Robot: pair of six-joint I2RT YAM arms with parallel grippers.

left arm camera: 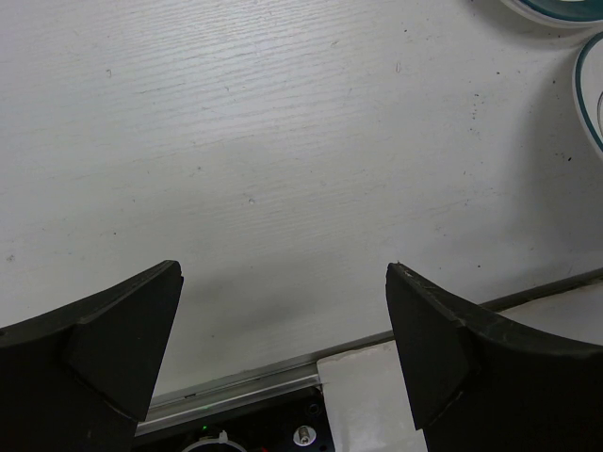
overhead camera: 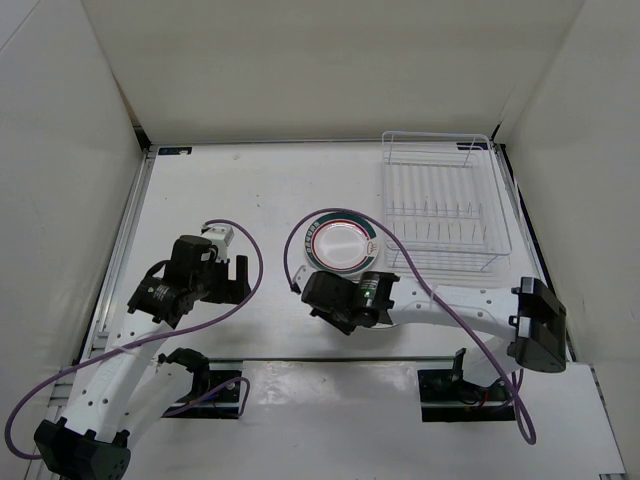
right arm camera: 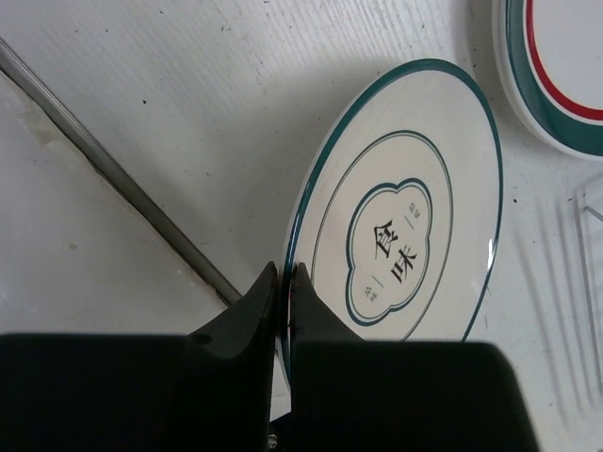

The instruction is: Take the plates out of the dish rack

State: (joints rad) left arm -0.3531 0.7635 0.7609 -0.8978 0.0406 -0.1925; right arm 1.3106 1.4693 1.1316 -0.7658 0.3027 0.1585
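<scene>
A white plate with a teal rim and a teal emblem (right arm camera: 405, 207) is tilted just above the table, and my right gripper (right arm camera: 285, 271) is shut on its near rim. Beyond it a plate with a green outer ring and red inner ring (right arm camera: 556, 66) lies flat on the table (overhead camera: 340, 243). From above, my right gripper (overhead camera: 318, 290) sits just in front of that flat plate and hides the held one. The dish rack (overhead camera: 440, 205) stands at the back right, with only wire prongs showing inside. My left gripper (left arm camera: 283, 268) hangs open over bare table at the left (overhead camera: 235, 272).
White walls close in the table on three sides. A metal strip (right arm camera: 113, 169) marks the near table edge beside the held plate. Purple cables (overhead camera: 290, 245) loop over both arms. Two teal plate rims (left arm camera: 592, 94) show at the right edge of the left wrist view.
</scene>
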